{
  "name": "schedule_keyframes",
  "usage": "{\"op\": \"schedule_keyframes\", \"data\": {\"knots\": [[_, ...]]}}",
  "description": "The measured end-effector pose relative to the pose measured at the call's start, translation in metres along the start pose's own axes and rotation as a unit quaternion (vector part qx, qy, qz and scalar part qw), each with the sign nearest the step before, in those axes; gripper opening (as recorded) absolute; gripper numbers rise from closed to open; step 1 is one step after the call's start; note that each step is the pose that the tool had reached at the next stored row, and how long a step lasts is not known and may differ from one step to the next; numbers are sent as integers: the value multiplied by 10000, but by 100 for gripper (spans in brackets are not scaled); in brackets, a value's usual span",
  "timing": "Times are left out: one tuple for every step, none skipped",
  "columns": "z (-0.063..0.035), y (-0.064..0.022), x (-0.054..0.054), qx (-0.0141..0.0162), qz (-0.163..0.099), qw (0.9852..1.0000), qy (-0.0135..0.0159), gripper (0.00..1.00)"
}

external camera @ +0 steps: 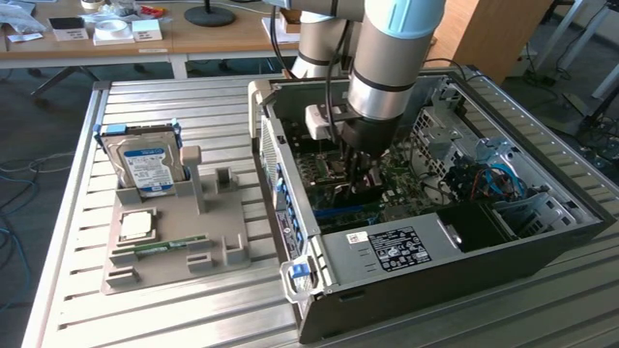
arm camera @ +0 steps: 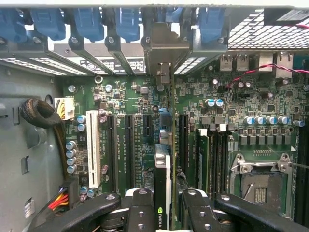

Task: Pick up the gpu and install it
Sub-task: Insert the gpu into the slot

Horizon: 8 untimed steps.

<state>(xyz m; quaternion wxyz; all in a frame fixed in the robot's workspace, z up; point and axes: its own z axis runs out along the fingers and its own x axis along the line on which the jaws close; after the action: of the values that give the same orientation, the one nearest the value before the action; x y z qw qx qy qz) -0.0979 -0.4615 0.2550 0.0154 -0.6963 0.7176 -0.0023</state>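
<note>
My gripper point(arm camera: 163, 203) is down inside the open computer case point(external camera: 541, 239), jaws clamped on the gpu point(arm camera: 162, 183), which stands on edge over the motherboard point(arm camera: 217, 145) with its silver bracket point(arm camera: 164, 46) at the case's rear slot wall, between the blue latches point(arm camera: 128, 21).

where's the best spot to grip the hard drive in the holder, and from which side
Grip the hard drive by its two broad flat faces near the top edge, coming straight down from above. It stands upright on edge in the grey holder, so the lower part is boxed in and the top is free.
</note>
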Motion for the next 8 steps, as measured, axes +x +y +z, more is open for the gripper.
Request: {"op": "schedule_keyframes", "data": {"knots": [[2,1,1,-1,0,10000,1,27],[7,1,1,-1,5,10000,0,27],[13,2,1,0,14,10000,0,27],[19,3,1,0,29,10000,1,27],[25,5,1,0,43,10000,2,27],[27,6,2,0,53,10000,3,27],[28,6,2,0,56,10000,3,27],[28,6,2,0,57,10000,4,27]]}}
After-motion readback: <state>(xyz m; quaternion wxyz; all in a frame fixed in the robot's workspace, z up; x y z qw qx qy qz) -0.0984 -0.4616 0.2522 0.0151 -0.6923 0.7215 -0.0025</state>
